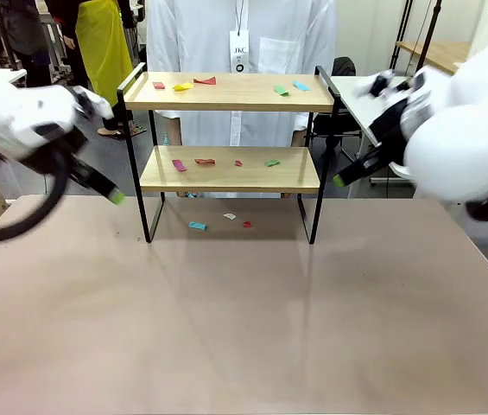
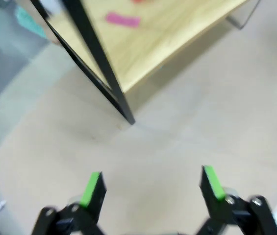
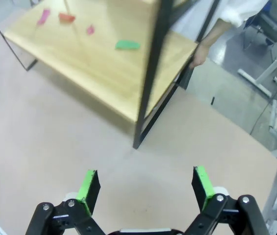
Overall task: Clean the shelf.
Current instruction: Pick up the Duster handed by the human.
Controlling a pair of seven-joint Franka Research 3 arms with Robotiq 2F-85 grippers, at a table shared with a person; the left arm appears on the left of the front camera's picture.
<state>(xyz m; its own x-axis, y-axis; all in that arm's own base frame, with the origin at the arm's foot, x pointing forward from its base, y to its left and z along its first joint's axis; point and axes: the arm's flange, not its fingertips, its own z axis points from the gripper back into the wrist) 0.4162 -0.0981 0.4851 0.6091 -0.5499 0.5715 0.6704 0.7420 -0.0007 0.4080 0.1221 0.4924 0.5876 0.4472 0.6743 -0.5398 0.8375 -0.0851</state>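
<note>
The counter [image 1: 244,328] carries the shelf [image 1: 231,151] upright at its far middle, directly in front of a standing person [image 1: 244,35]. This placement is judged to put both boards within reach of either arm.

The left claw [image 2: 152,185] hangs off the shelf's left end, above bare counter near a foot of the frame, its jaws wide apart and empty. The right claw [image 3: 145,188] hangs off the right end in like manner, spread and empty. Flanking one end each is judged to let the arms divide the boards between them.

A hand [image 3: 199,51] of the person is at the lower board's far corner; whether it grips the frame cannot be told.

Small coloured scraps [image 1: 281,90] litter the top board. More lie on the lower board, and three lie on the counter beneath. This is the litter to be cleared.
</note>
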